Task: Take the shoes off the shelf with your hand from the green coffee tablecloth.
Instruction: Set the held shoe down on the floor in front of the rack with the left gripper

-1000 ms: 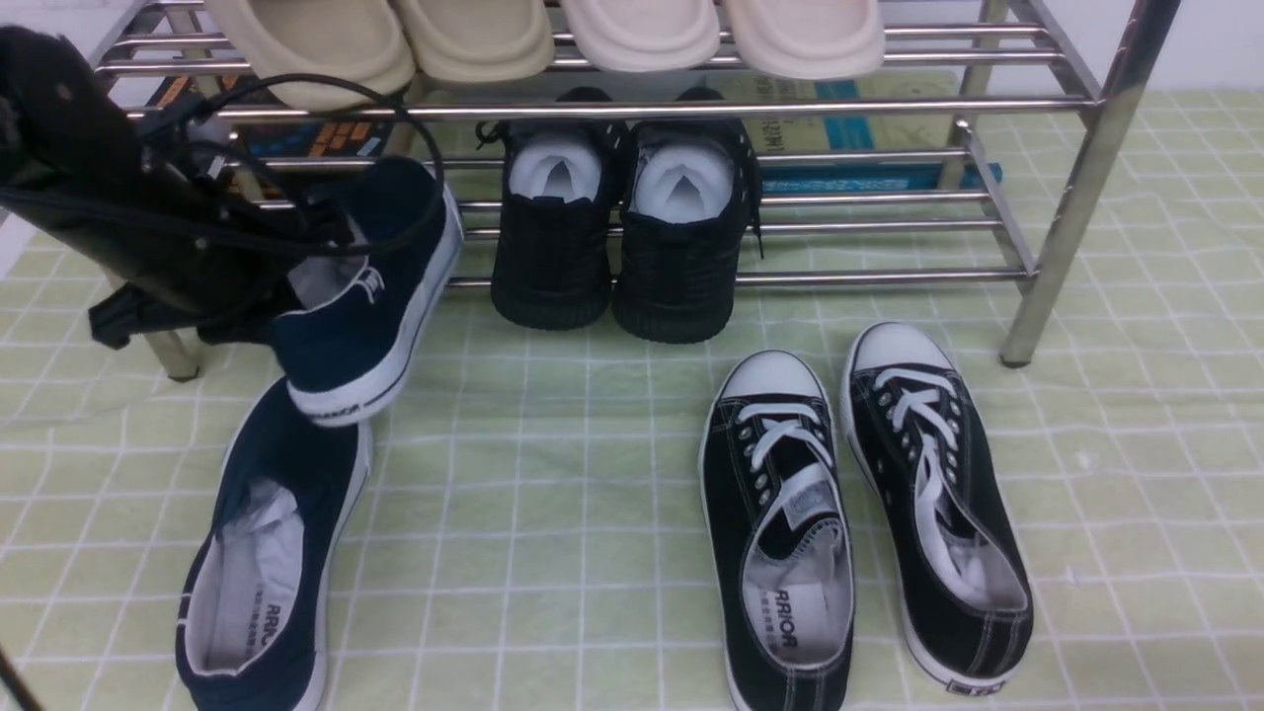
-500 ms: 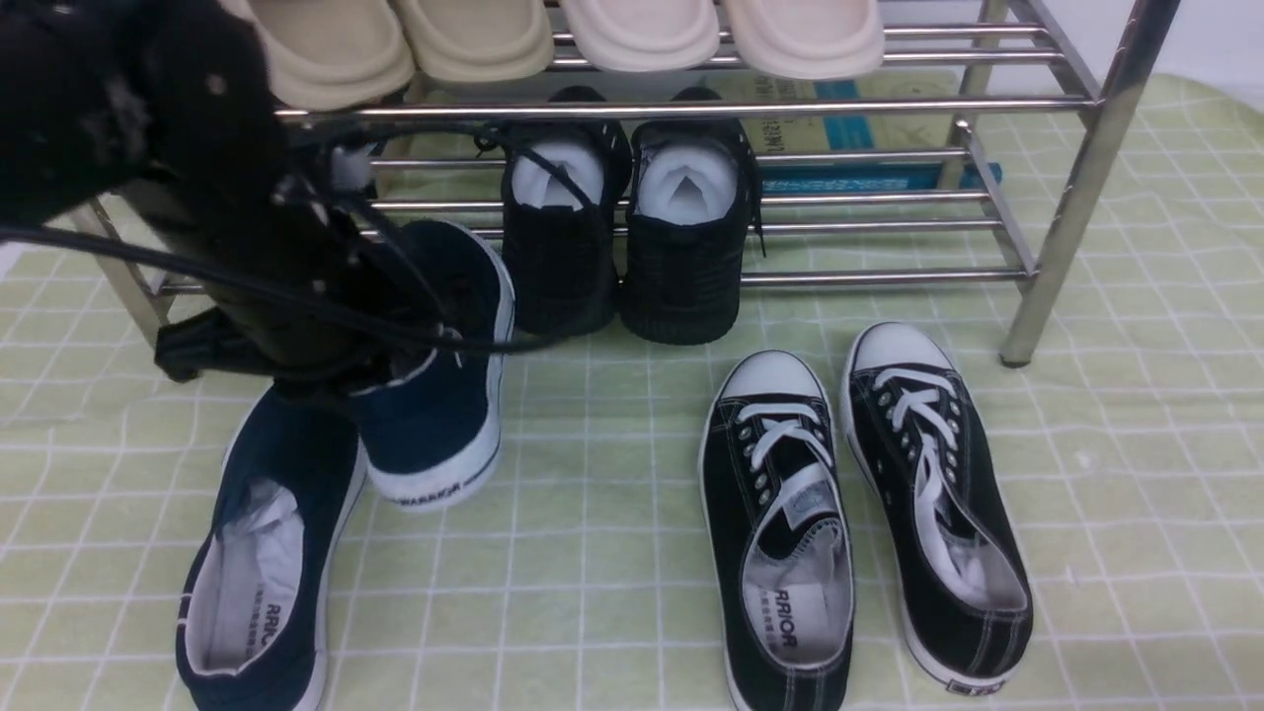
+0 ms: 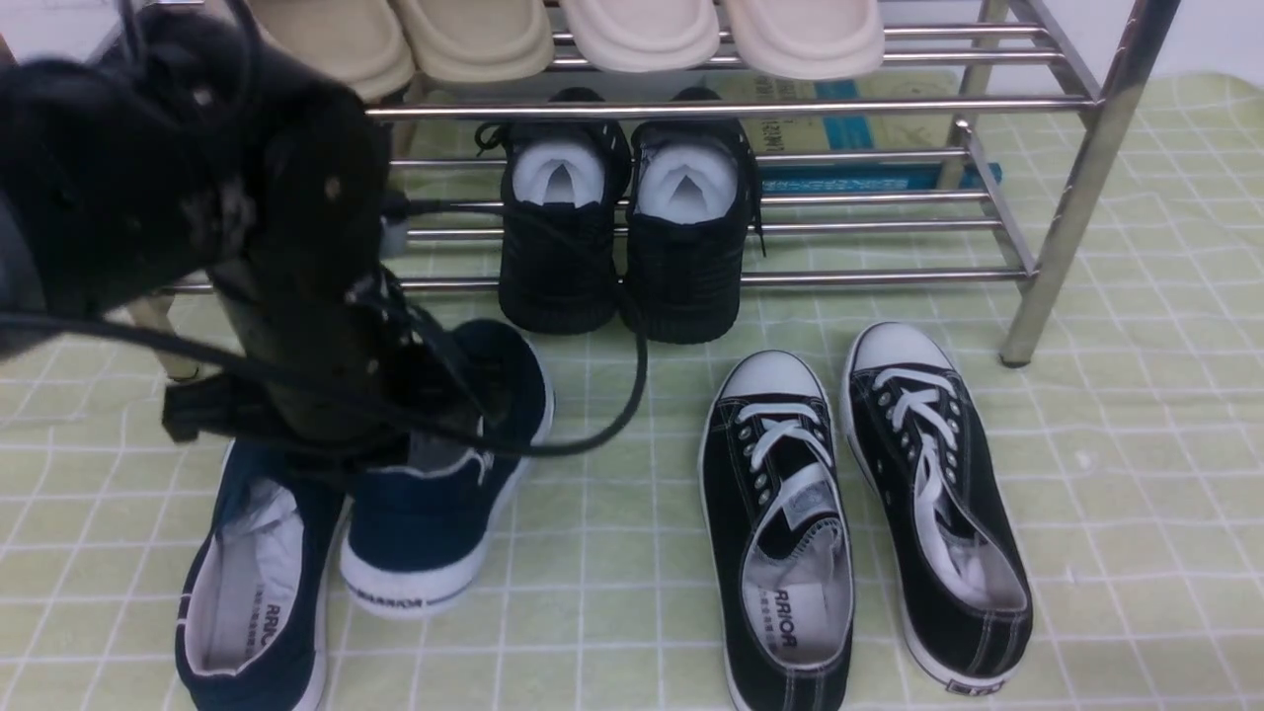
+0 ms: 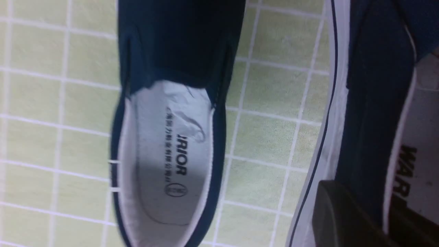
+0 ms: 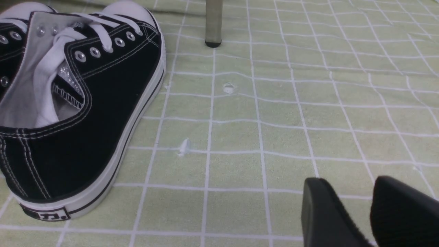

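Observation:
My left gripper (image 3: 415, 434), bulky and black with looping cables, is shut on the side wall of a navy slip-on shoe (image 3: 434, 523). The shoe is off the chrome shelf (image 3: 691, 107), heel toward me, low at the green grid tablecloth (image 3: 612, 553); I cannot tell whether it touches. The other navy shoe (image 3: 247, 592) lies on the cloth just left of it. In the left wrist view, the gripper (image 4: 374, 212) pinches the held shoe (image 4: 370, 103) beside the lying shoe (image 4: 168, 154). My right gripper (image 5: 346, 185) is slightly open and empty above the cloth.
A black knit pair (image 3: 617, 247) stands on the shelf's lower tier and beige slippers (image 3: 553, 35) on the top tier. Black lace-up sneakers (image 3: 859, 513) lie on the cloth at the right, near the shelf leg (image 5: 213, 24). Boxes (image 3: 849, 138) lie behind the shelf.
My left gripper has carried the navy shoe toward me, to a spot beside the other navy shoe. The other shoes have not moved.

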Robot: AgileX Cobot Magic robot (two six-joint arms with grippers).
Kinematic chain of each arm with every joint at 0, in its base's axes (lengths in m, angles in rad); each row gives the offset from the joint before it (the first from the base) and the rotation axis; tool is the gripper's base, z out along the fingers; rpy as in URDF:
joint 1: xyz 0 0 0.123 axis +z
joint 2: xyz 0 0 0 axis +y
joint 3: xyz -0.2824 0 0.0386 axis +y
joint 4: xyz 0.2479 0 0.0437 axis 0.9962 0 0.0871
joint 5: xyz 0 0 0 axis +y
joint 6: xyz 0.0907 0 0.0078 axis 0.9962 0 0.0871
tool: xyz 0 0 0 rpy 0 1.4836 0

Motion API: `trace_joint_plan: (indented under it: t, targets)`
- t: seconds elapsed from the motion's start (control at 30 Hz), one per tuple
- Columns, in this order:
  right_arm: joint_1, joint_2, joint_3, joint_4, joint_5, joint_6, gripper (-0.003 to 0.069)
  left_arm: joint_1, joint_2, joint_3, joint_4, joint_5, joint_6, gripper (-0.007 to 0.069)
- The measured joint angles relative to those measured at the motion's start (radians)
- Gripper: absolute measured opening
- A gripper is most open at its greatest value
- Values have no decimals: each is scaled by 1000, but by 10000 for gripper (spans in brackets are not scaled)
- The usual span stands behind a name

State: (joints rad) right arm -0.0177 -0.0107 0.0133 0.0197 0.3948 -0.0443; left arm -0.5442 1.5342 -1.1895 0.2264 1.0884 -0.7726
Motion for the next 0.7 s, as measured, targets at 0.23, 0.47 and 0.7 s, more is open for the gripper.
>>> trace_joint_plan:
  t: [0.23,0.47,0.7]
  targets:
    - [0,0,0,0,0,0,237,-1,0,127,66,-165,-170,29]
    - [0,0,0,0,0,0,237,-1,0,177,78,-228,-193,31]
    - [0,0,0,0,0,0,237,-3,0,177,79,-245,-172,88]
